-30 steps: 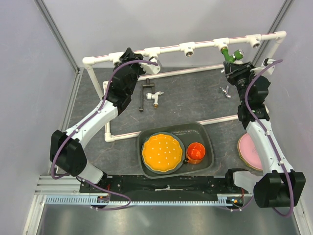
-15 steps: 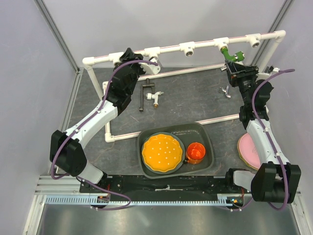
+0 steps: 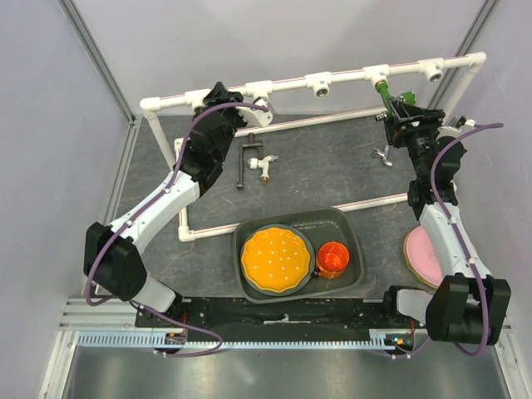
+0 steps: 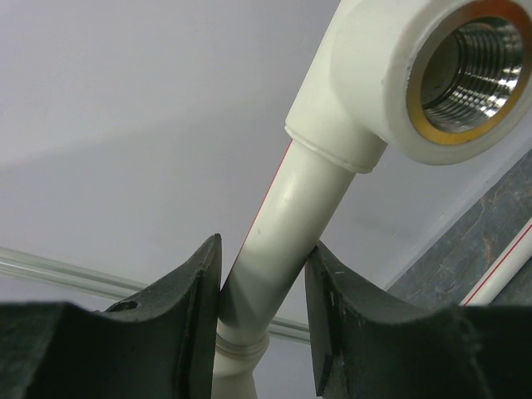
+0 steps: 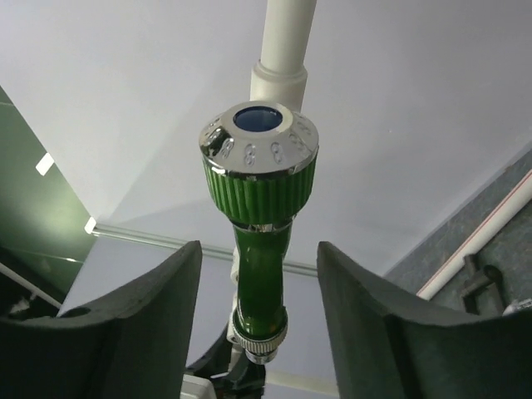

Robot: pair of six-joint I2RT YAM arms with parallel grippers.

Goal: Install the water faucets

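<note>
Overhead, the green faucet [image 3: 391, 93] stands at a tee socket [image 3: 376, 75] and, by my judgement, is threaded in. My right gripper [image 5: 259, 274] is spread, one finger on either side of the faucet's stem with a gap at each, so nothing is pinched. My left gripper [image 4: 262, 274] is pressed onto the white pipe [image 4: 291, 199], bracing it. The black-handled faucet [image 3: 253, 162] and the silvery faucet [image 3: 383, 155] lie on the mat [image 3: 332, 166], not yet installed. Risk: if the thread is only partly engaged, a finger brushing the ribbed head on withdrawal may tilt or loosen it — and a slack left hold would let the pipe twist.
</note>
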